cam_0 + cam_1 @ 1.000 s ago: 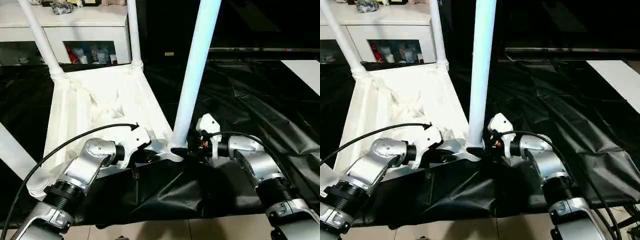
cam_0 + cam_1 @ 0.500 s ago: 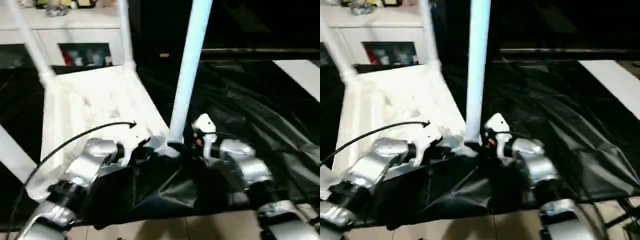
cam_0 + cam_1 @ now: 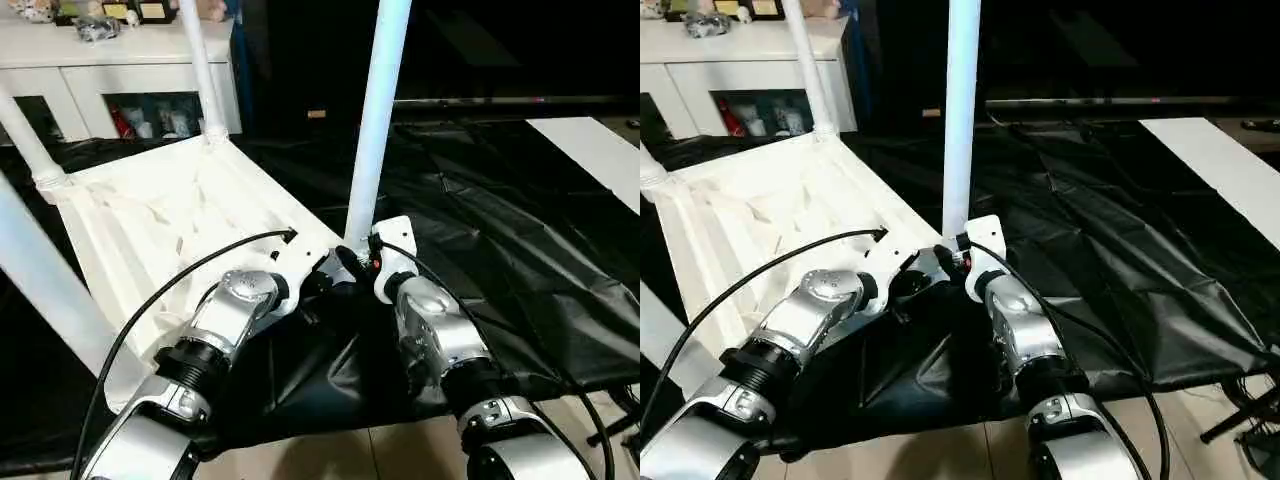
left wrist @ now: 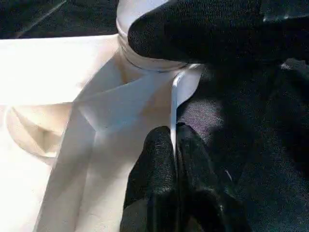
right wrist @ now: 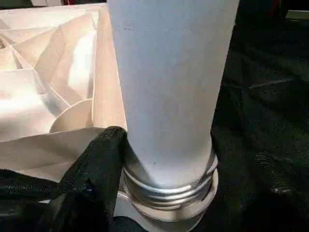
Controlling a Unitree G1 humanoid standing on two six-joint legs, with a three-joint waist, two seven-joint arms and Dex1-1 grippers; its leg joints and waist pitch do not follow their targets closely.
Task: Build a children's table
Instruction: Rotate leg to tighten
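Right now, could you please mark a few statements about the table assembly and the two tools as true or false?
1. The tabletop lies with its ribbed underside up. True.
2. The left tool pinches the tabletop's thin edge. True.
3. The nearest leg lies flat on the black sheet. False: it stands upright in its corner socket.
4. The right tool is far from that leg. False: a finger rests against its base.
5. The floor covering is white. False: black.

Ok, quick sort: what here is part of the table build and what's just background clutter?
Job:
tabletop, upside down
near leg in its corner socket
other fitted legs
left gripper, pinching the tabletop's rim

Lying about:
white cabinet
black sheet
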